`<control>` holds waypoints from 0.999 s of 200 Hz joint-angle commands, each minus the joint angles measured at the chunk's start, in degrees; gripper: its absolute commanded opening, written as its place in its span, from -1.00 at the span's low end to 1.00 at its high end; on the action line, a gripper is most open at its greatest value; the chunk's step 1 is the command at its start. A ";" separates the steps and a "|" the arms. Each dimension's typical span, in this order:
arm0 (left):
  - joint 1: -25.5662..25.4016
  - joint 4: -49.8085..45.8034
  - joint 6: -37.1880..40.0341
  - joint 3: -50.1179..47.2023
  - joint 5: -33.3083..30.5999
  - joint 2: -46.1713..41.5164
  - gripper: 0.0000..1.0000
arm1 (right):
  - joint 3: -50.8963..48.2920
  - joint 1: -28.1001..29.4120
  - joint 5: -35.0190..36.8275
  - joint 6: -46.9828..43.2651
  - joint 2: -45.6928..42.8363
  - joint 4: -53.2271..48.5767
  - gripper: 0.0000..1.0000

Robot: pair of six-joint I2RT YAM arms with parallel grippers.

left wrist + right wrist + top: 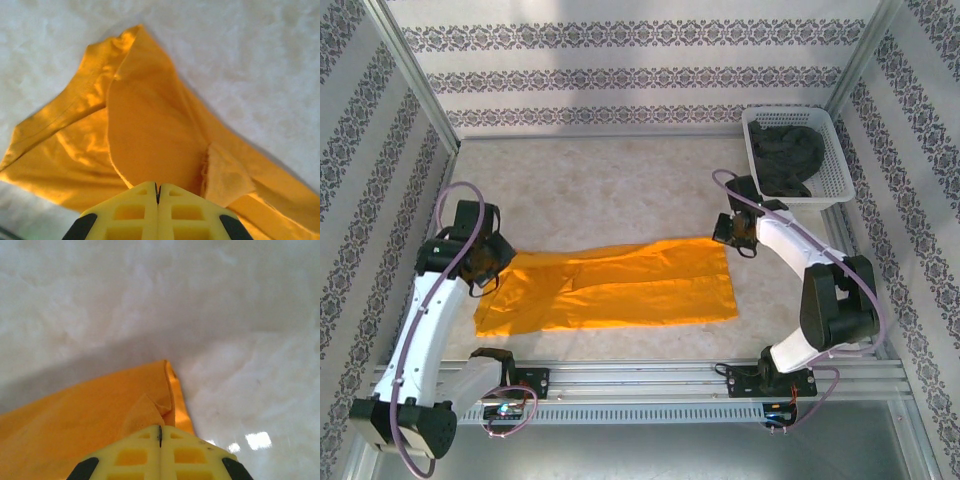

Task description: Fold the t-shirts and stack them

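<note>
Your left gripper (156, 186) has its yellow jaws pressed flat together high above the left end of the mustard-orange cloth t-shirt (620, 285), which lies as a long folded band across the near middle of the pale marbled table (600, 190); your right gripper (160, 429) is likewise closed tight, pinching the shirt's far right corner. The dark charcoal grey t-shirt (785, 155) sits crumpled inside the white plastic lattice basket (840, 180) at the far right corner, well apart from the orange one.

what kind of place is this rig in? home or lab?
Probably a lab robot cell, not a home: aluminium rail at the table edge, wallpapered panels in a metal frame, orange shirt laid out.
</note>
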 commanded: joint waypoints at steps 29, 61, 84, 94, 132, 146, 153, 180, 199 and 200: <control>0.59 -5.86 -3.66 -7.59 -2.70 -5.35 -1.00 | -4.83 -0.02 -0.29 -0.28 -2.03 -3.51 -1.00; 0.59 -6.51 -4.87 -9.72 -3.79 -7.37 -1.00 | -5.67 -0.18 0.31 -0.44 -2.66 -4.84 -1.00; 0.59 -6.96 -4.72 -9.97 -4.77 -8.02 -1.00 | -5.71 -0.11 0.37 -0.51 -2.59 -5.11 -1.00; 0.59 -6.89 -4.62 -10.29 -4.44 -8.01 -1.00 | -5.34 -0.11 0.25 -0.56 -2.27 -5.34 -1.00; 0.59 -6.97 -5.99 -12.34 -3.41 -8.81 -1.00 | -6.11 0.07 0.53 -0.16 -3.57 -6.19 -1.00; 0.59 -6.85 -6.55 -13.32 -3.07 -9.28 -1.00 | -6.78 0.07 0.33 -0.03 -3.91 -6.36 -1.00; 0.59 -6.77 -6.87 -13.95 -2.79 -9.47 -1.00 | -7.03 0.07 0.29 0.13 -3.91 -6.66 -0.94; 0.51 -5.49 -8.47 -16.83 -0.18 -9.56 -1.00 | -8.21 -0.26 0.96 1.70 -4.65 -7.55 -0.53; 0.50 -3.51 -9.46 -18.60 2.23 -9.83 -1.00 | -8.83 -0.54 1.24 3.25 -6.51 -7.11 -0.51; 0.50 -3.38 -9.50 -18.70 2.31 -9.80 -1.00 | -8.81 -0.54 1.24 3.30 -6.62 -7.09 -0.51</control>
